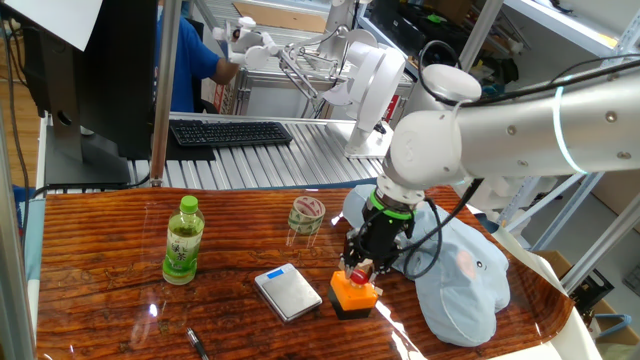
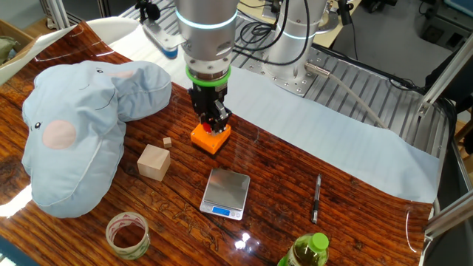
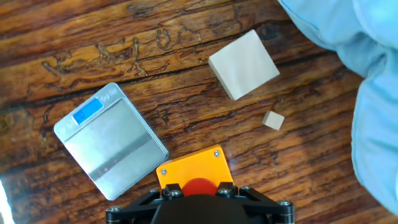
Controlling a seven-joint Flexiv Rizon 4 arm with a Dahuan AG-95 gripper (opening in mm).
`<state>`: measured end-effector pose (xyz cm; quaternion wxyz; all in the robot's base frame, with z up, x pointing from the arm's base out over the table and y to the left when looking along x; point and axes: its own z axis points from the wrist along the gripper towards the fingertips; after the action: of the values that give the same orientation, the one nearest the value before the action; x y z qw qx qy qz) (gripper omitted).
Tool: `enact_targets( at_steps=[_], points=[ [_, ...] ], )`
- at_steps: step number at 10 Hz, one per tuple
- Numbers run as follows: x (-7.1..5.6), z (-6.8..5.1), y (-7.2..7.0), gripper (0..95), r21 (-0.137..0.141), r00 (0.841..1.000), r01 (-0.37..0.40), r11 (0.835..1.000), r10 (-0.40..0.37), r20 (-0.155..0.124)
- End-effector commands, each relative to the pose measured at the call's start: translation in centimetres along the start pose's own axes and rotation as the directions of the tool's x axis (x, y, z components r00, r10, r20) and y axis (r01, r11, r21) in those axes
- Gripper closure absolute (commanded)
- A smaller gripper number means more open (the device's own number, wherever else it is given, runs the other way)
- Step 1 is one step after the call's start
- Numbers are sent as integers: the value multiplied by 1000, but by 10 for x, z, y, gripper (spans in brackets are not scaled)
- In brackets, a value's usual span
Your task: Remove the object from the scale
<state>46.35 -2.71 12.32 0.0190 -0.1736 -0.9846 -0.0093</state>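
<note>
The object, an orange box with a red button [image 1: 354, 293], is held up above the wooden table just right of the scale [image 1: 288, 292], off its plate. In the other fixed view the object [image 2: 211, 138] is beyond the scale [image 2: 225, 191], whose plate is bare. My gripper [image 1: 360, 270] points straight down on the object, with its fingers against both sides of the red button. In the hand view the object [image 3: 189, 171] sits under my gripper [image 3: 199, 190], and the scale [image 3: 112, 149] lies to its left with the blue display at the far corner.
A tan wooden cube [image 3: 244, 63] and a tiny wooden cube [image 3: 272, 120] lie near a big light-blue plush [image 2: 74, 125]. A green bottle [image 1: 183, 240], a tape roll [image 1: 307, 215] and a pen [image 2: 316, 198] are also on the table.
</note>
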Motion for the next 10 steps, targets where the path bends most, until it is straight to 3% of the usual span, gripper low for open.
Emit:
enact_targets(
  at_steps=[1,3,7,10],
  points=[
    [4,-1,-10,950,-6,998,55,998,-55,2],
    [7,10,-18,950,-19,995,97,995,-96,33],
    [-14,26,-35,950,-22,986,161,987,-160,51],
    [-17,29,-38,950,-21,983,175,984,-174,66]
  ],
)
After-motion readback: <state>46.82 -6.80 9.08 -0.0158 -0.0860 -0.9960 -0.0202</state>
